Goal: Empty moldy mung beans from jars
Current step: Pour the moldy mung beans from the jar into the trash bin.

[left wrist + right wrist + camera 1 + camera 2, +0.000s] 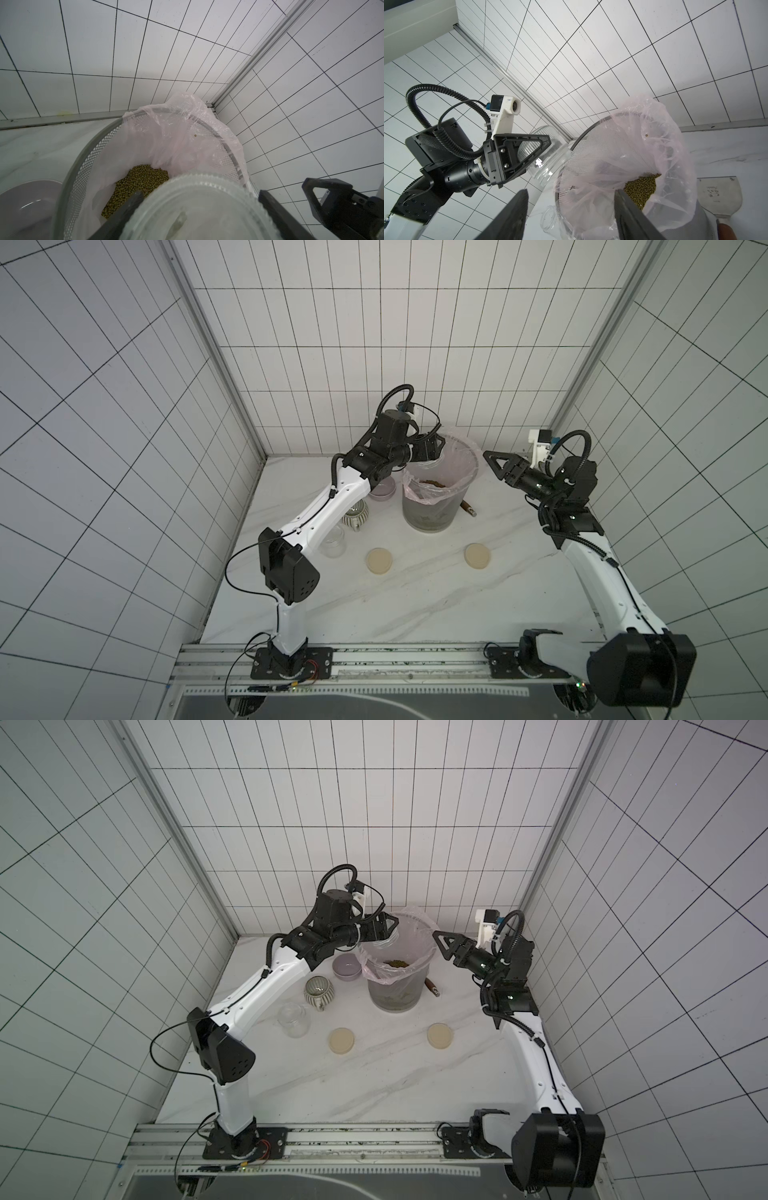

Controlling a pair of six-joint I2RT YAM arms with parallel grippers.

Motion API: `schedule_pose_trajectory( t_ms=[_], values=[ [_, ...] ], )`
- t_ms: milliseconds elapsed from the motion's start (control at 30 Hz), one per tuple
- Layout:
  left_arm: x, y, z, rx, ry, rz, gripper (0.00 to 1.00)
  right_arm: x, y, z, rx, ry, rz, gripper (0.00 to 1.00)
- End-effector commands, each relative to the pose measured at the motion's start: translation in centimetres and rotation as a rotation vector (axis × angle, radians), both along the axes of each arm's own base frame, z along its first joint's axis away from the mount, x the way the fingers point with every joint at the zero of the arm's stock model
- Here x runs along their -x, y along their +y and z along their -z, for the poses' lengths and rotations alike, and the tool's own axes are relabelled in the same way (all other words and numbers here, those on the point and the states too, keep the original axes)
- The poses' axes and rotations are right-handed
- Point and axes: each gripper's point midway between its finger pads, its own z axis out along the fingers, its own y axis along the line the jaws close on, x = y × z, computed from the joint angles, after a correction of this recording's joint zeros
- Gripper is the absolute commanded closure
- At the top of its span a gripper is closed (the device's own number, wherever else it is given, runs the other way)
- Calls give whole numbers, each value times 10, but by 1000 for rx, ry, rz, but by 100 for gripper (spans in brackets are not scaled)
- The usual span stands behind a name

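Observation:
My left gripper (pixel 199 197) is shut on a clear glass jar (pixel 550 158), tipped mouth-down over the rim of the grey mesh bin (pixel 424 518) with its pink liner. No grains show inside this jar (pixel 386 940). The mung beans (pixel 139 182) lie as an olive-green heap in the liner, seen in both top views (pixel 432 482). A second jar (pixel 293 1019) stands lidless near the left arm. Two beige lids (pixel 379 560) (pixel 477 556) lie flat on the table. My right gripper (pixel 570 192) hangs open beside the bin's right side (pixel 496 464), holding nothing.
A ribbed mug (pixel 319 990) and a lilac bowl (pixel 347 966) sit left of the bin, under the left arm. A metal scraper with a wooden handle (pixel 716 197) lies behind the bin on the right. Tiled walls close in on three sides.

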Motion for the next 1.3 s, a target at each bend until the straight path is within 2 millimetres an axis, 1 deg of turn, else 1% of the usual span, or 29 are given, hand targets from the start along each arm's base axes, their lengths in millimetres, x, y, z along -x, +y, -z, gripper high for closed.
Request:
schedule_pose_trajectory(
  t_ms=[0, 133, 167, 200, 300, 333, 467, 533, 633, 733, 833, 933, 1000, 1167, 1267],
  values=[
    [16, -9, -46, 122, -51, 55, 31, 4, -2, 6, -14, 4, -8, 33],
    [14, -5, -46, 125, -50, 46, 32, 4, -1, 7, -22, 8, -17, 33],
    [15, -5, -48, 100, -70, 39, 32, 4, 0, 8, -25, 9, -23, 33],
    [16, -5, -52, 60, -106, 30, 32, 4, 1, 9, -27, 12, -28, 33],
    [24, -11, -55, -156, -241, 4, 32, 4, 1, 9, -34, 15, -31, 33],
    [26, -14, -53, -203, -269, 0, 32, 4, 1, 9, -36, 16, -32, 33],
    [25, -15, -44, -420, -402, -97, 32, 3, 1, 9, -38, 15, -33, 33],
    [21, -15, -36, -517, -449, -149, 32, 2, 1, 10, -39, 16, -32, 33],
    [12, -13, -23, -599, -484, -221, 32, 3, 1, 11, -41, 22, -32, 33],
    [9, -12, -23, -716, -576, -304, 32, 2, 1, 12, -42, 25, -33, 33],
    [7, -16, -27, -813, -653, -349, 32, 2, 1, 13, -44, 30, -33, 33],
    [4, -17, -24, -864, -683, -361, 32, 1, 1, 15, -46, 36, -34, 33],
    [6, -21, -19, -918, -720, -358, 32, 0, 1, 15, -45, 36, -34, 33],
    [15, -31, -2, -1058, -816, -362, 31, -2, 1, 16, -46, 39, -31, 33],
    [21, -37, 7, -1096, -840, -340, 31, -2, 1, 16, -46, 38, -30, 33]
  ],
)
